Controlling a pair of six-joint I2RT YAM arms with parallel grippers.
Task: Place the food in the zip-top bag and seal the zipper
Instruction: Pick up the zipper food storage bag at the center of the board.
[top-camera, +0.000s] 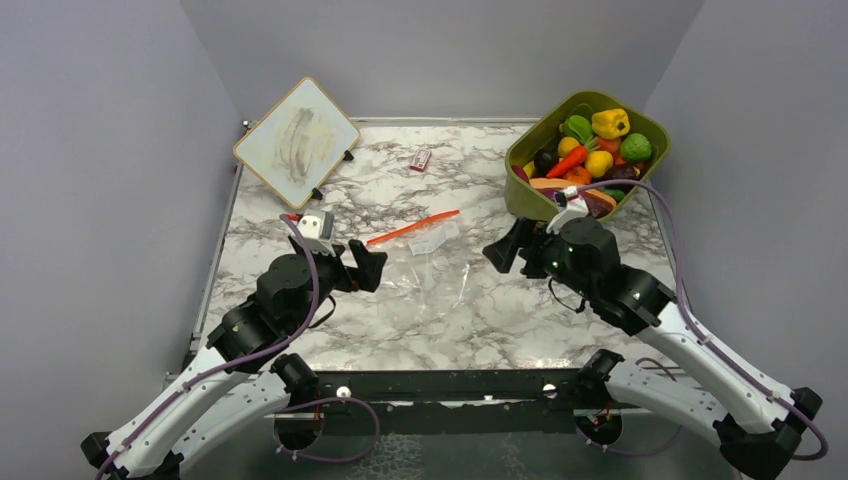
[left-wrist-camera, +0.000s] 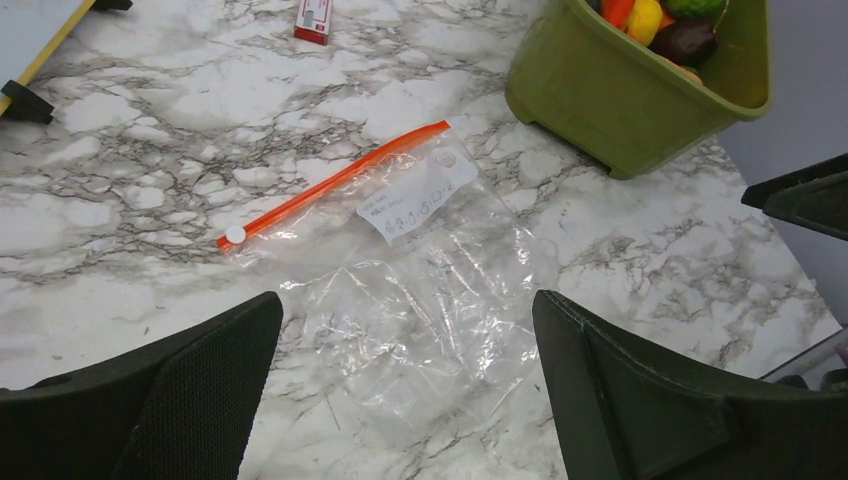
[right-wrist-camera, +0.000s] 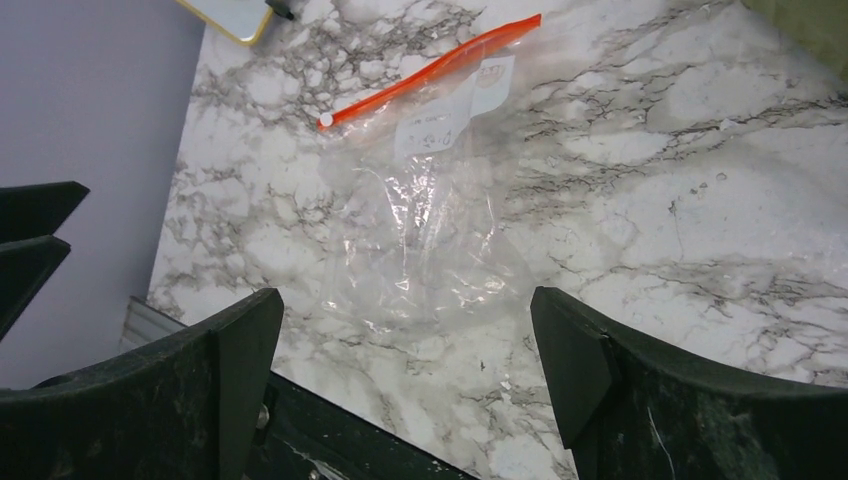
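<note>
One bag (top-camera: 432, 275), with one zipper (top-camera: 412, 228) and one white label (top-camera: 434, 238). One tub (top-camera: 525, 200). Food (top-camera: 599, 163) piled: three yellow, two green, at least ten pieces showing, full count unclear. One packet (top-camera: 420, 159). One board (top-camera: 296, 142). Two grippers: left gripper (top-camera: 368, 268), right gripper (top-camera: 503, 247).

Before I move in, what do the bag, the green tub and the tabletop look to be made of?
Zip-top bag: thin clear plastic film, glossy; it wrinkles and glints, marble showing through.
Green tub: likely moulded plastic, smooth, slight sheen, rounded rim.
Table: marble-patterned top, semi-gloss; real stone or laminate cannot be told.
</note>
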